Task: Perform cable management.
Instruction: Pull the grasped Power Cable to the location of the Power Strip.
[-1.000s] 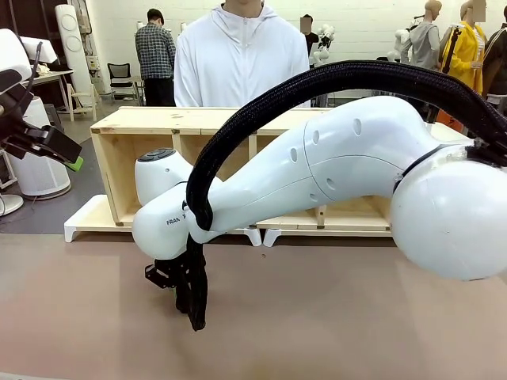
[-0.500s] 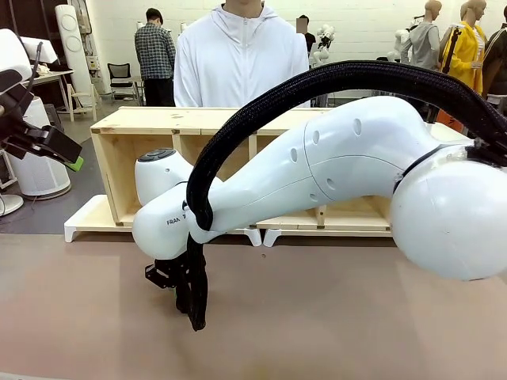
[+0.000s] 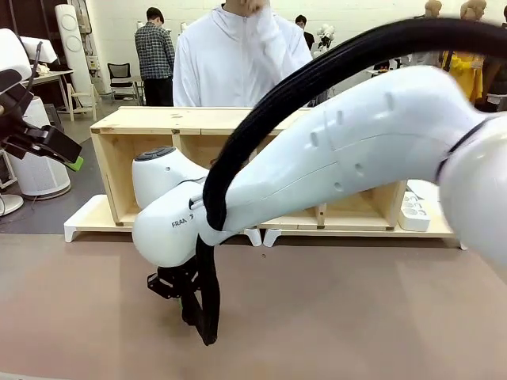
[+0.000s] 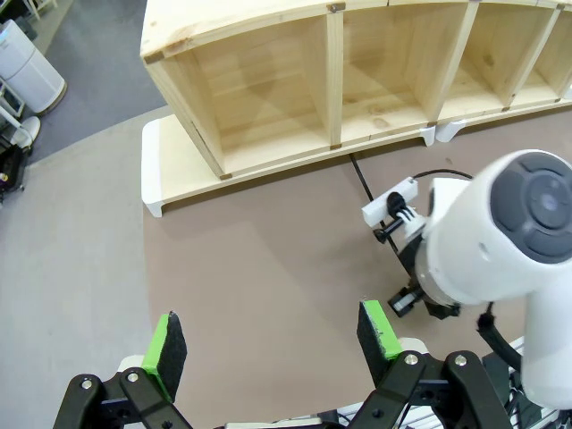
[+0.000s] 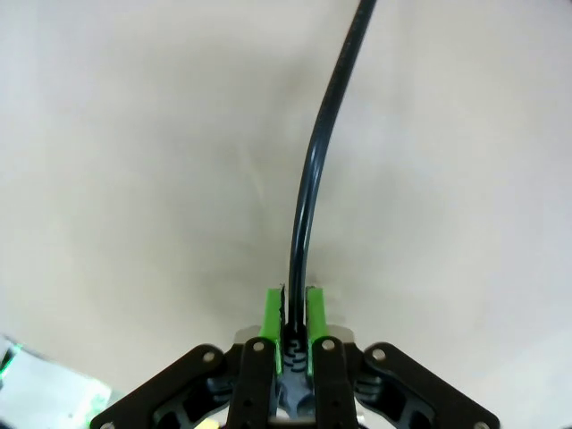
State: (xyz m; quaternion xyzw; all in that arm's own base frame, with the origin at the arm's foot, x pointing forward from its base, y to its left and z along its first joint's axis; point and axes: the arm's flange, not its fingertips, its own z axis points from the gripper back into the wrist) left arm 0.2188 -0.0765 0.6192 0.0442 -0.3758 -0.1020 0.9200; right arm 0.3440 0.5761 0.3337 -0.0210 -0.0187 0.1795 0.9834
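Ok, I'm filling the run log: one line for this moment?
right gripper: shut on cable, low over table | left gripper: open, raised, empty | person: behind shelf

Two white robot arms are reaching over the worktop [image 3: 333, 317], the left arm [image 3: 11, 54] and the right arm [image 3: 356, 150], each carrying two green-padded fingers [image 4: 165, 344]. One black cable [image 5: 313, 179] is running across it. One wooden shelf [image 3: 158, 123] is standing at the far edge, showing four compartments. One white power strip [image 3: 412, 210] is lying at its right end. Three people are standing beyond: a person in white [image 3: 238, 63] close behind the shelf, a person in a checked shirt [image 3: 154, 51] and a third person [image 3: 302, 24] farther back.
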